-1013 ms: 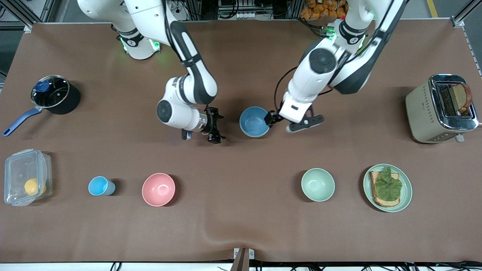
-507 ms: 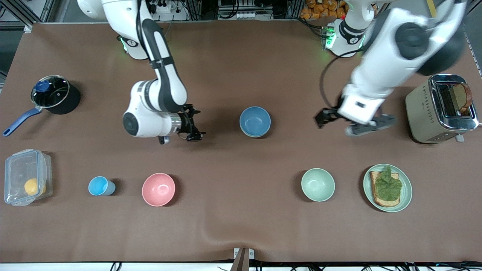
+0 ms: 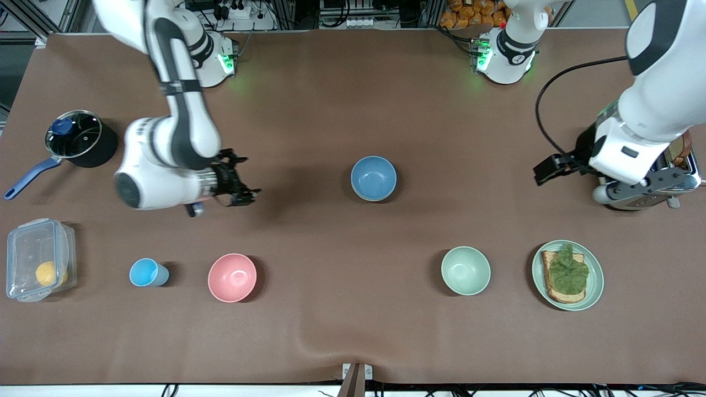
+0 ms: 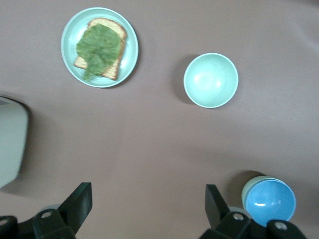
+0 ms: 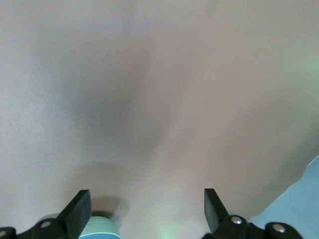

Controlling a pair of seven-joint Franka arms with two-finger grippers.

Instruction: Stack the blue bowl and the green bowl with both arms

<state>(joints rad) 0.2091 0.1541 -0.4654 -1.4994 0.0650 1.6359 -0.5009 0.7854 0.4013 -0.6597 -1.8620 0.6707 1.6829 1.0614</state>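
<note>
The stacking looks done: the blue bowl (image 3: 373, 177) sits nested in the green bowl (image 4: 245, 191) mid-surface, both well apart from the empty, spread left pincer (image 3: 543, 172) and right pincer (image 3: 237, 184).

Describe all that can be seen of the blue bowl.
The blue bowl is round, plain, matte mid-blue and upright, near the table's middle. In the left wrist view a pale green rim shows under it, so it appears nested in a green bowl. No gripper touches it.
</note>
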